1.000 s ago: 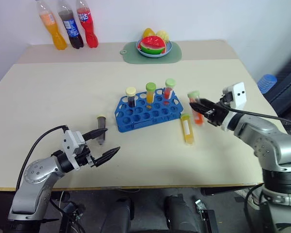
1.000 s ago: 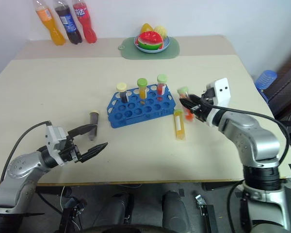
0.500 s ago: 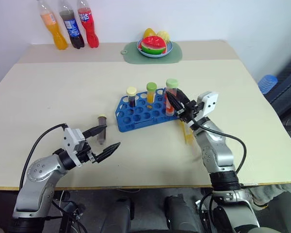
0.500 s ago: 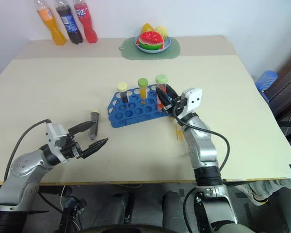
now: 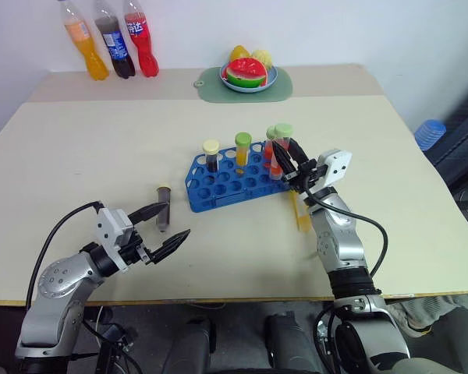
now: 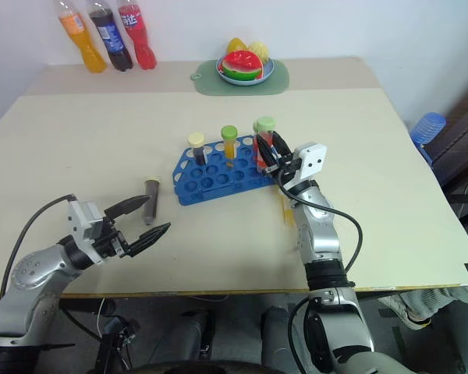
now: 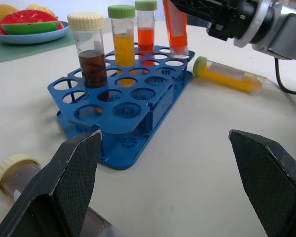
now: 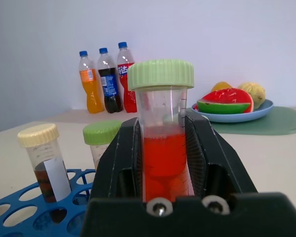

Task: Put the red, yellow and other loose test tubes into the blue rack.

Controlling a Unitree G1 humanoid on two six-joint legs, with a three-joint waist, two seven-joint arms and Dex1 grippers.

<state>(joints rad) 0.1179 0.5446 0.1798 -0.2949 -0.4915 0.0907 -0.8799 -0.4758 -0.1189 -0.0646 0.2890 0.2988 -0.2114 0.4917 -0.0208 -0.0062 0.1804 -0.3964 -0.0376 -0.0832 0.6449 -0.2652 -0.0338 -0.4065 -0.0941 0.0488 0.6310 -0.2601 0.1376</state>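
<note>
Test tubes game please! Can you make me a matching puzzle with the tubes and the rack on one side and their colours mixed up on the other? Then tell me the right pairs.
Things:
1. held tube, in the right fingers
2. tube lying beside the rack
3. tube lying near the left fingers
4. rack

Colours:
a. blue
b. brown
c. red
d. yellow

Pairs: 1-c, 2-d, 3-b, 4-a
</note>
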